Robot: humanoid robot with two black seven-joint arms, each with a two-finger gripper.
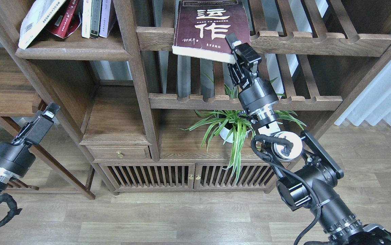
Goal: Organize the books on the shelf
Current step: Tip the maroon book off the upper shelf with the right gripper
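The large maroon book (209, 30) with cream characters lies on the upper slatted rack (318, 42), its near edge hanging over the front rail. My right gripper (235, 47) is shut on the book's near right corner, one finger on the cover and one beneath. A paperback with a white back cover (35, 20) leans against several upright books on the short moulded shelf (73, 53) at the top left. My left gripper (50, 110) is low on the left, shut and empty, far from the books.
A second slatted rack (304, 101) runs just under my right wrist. A potted spider plant (233, 124) stands on the cabinet top below my right arm. A thick post (137, 75) separates the shelf from the racks. A curtain (386, 92) hangs at the right.
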